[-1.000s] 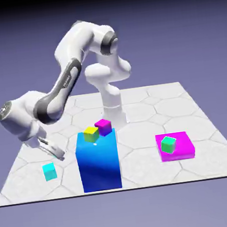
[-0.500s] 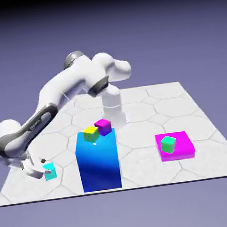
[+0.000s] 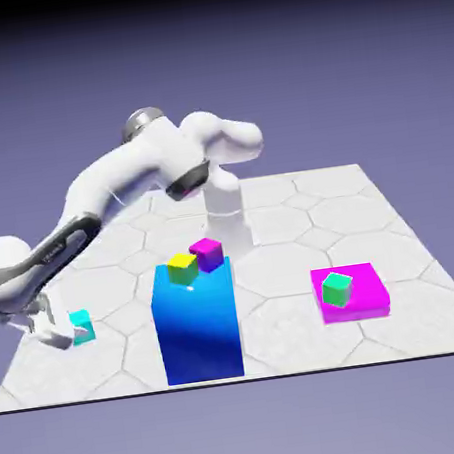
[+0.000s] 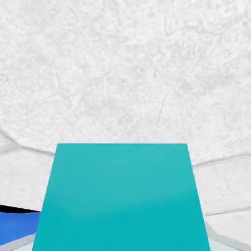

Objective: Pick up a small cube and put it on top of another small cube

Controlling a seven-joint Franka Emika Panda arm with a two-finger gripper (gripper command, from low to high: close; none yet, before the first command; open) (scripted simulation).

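Observation:
The small cyan cube (image 3: 82,327) is at the exterior view's left, just above the table's near-left part, and my gripper (image 3: 70,333) is shut on it. In the hand view the cyan cube (image 4: 121,196) fills the lower middle and hides most of both fingertips. Two other small cubes, a yellow one (image 3: 183,268) and a magenta one (image 3: 207,253), sit side by side on top of the tall blue block (image 3: 198,326). That block stands to the right of the held cube.
A green cube (image 3: 336,288) rests tilted on a flat magenta slab (image 3: 366,296) at the exterior view's right. The arm stretches low from the base (image 3: 225,211) toward the left. A strip of the blue block (image 4: 17,226) shows at the hand view's lower left.
The gripper came down around the cyan cube and shut on it. The cube has since shifted a little up and to the exterior view's left with the hand.

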